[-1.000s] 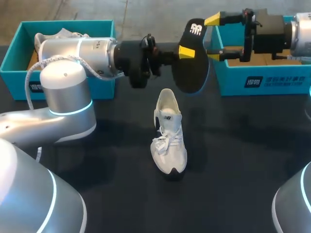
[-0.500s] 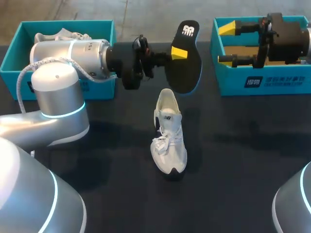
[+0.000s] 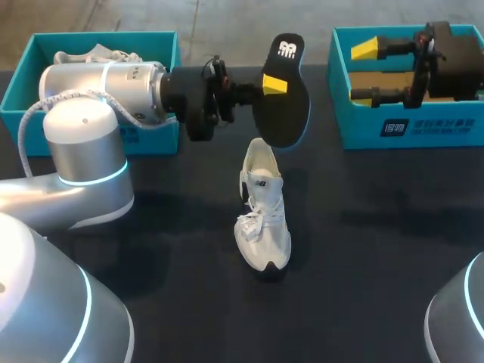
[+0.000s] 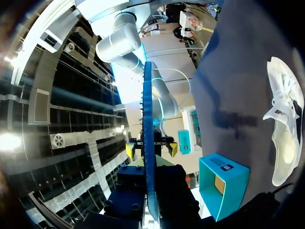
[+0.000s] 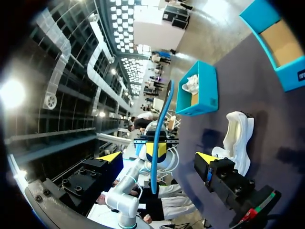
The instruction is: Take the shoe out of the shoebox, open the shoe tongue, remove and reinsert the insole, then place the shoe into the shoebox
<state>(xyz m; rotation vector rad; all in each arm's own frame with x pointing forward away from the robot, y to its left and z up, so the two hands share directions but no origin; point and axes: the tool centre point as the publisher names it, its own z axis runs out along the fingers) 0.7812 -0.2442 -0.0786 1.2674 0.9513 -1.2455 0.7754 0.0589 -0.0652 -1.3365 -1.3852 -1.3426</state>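
The left gripper point(image 3: 266, 85) is clamped on the flat black insole point(image 3: 283, 110), holding it in the air just above the heel of the white lace-up sneaker point(image 3: 263, 215), which stands on the black table point(image 3: 378, 249). The right gripper point(image 3: 364, 72) hangs with its fingers apart over the teal cardboard shoebox point(image 3: 401, 125). The insole appears to be out. Reinsertion looks next, which calls for tipping its toe end down into the sneaker's opening.

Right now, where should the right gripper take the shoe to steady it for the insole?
Likely the shoe at its heel collar, from the robot's right: it stands upright, opening up near the insole, heel farthest away, and the open right gripper is on that side.
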